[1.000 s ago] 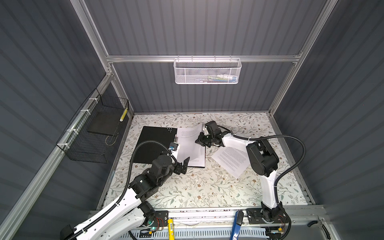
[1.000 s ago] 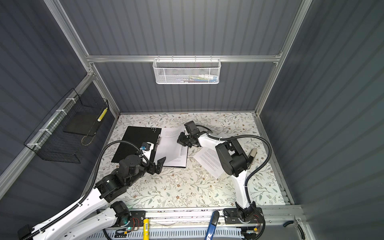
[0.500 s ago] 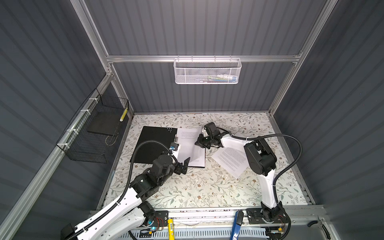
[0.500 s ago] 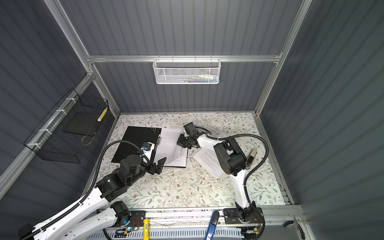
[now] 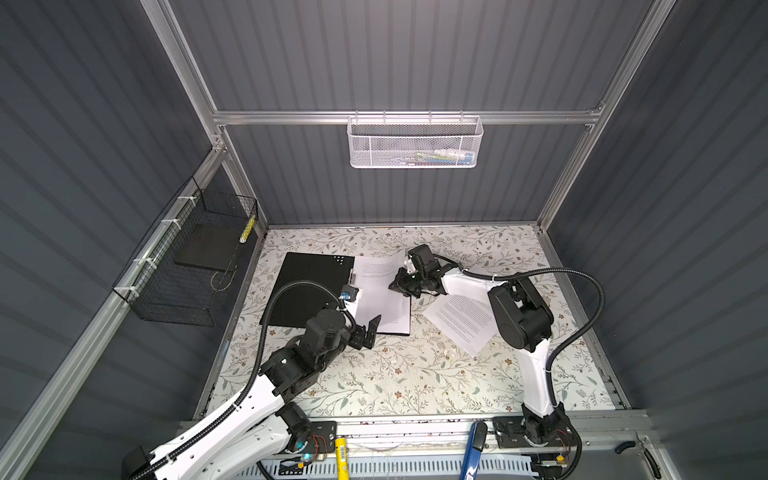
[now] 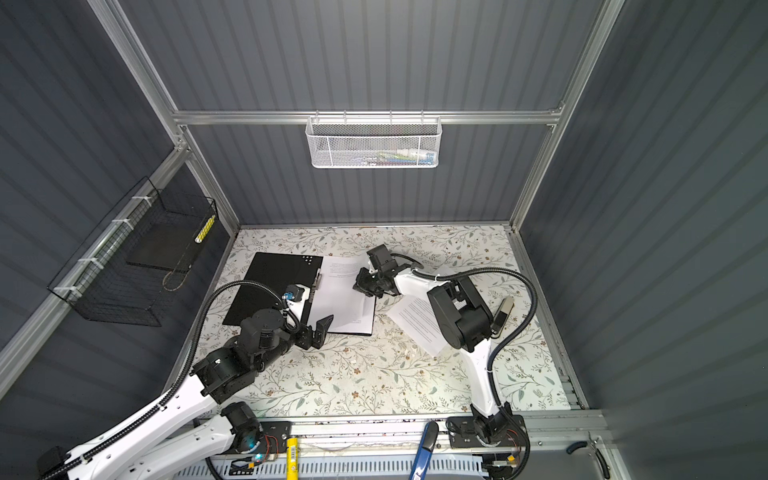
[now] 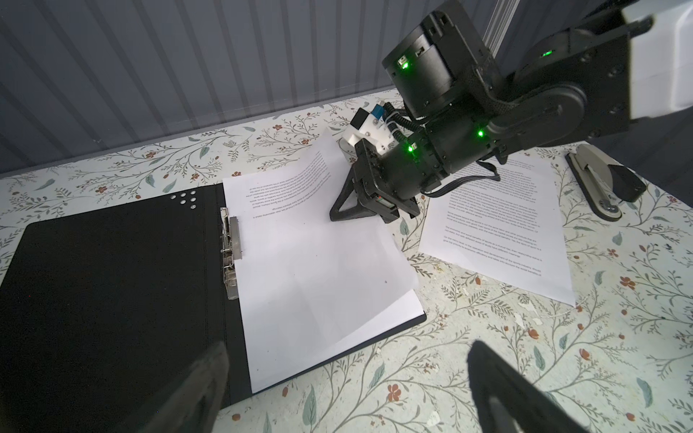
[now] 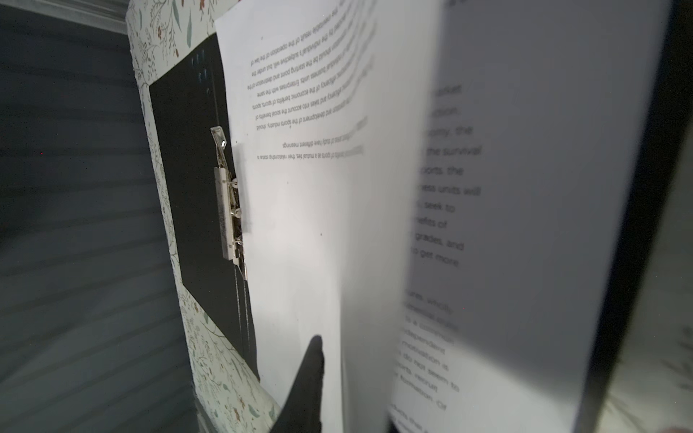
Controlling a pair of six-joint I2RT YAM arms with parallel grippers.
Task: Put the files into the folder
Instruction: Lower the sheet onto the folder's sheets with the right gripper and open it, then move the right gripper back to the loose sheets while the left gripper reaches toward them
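Files (image 7: 318, 270) first, and hardly anything had changed in the last second. The white printed sheets lay as before on the right half of the open folder (image 7: 112, 281), which sat black side up on the flowered table (image 5: 395, 374). Only the right arm had crept a shade toward the folder's spine. The left arm had not budged.

Nearest the front, the left pincer (image 5: 371, 333) hung over the folder's near edge. Its jaws were spread wide, with nothing between them and nothing touched.

Just beyond it the folder lay flat with its metal clip (image 7: 232, 247) along the spine. The sheets were tucked close beside that clip. The top sheet sat skewed on those beneath, and its far corner poked past the folder's far edge.

Further in, the right pincer (image 7: 360, 213) was down on that top sheet near its outer edge. In the right wrist view one black finger (image 8: 309, 375) lay against the paper, whose edge curled up beside it. Whether the jaws nipped that edge or had let it go I could not tell, as the view was too close and blurred.

Right of the folder and apart from it, a loose sheet (image 5: 461, 324) lay flat at a slant, partly under the right arm.

At the back, a white mesh basket (image 5: 415, 143) hung on the rail, and a black wire basket (image 5: 187, 266) hung on the left wall.
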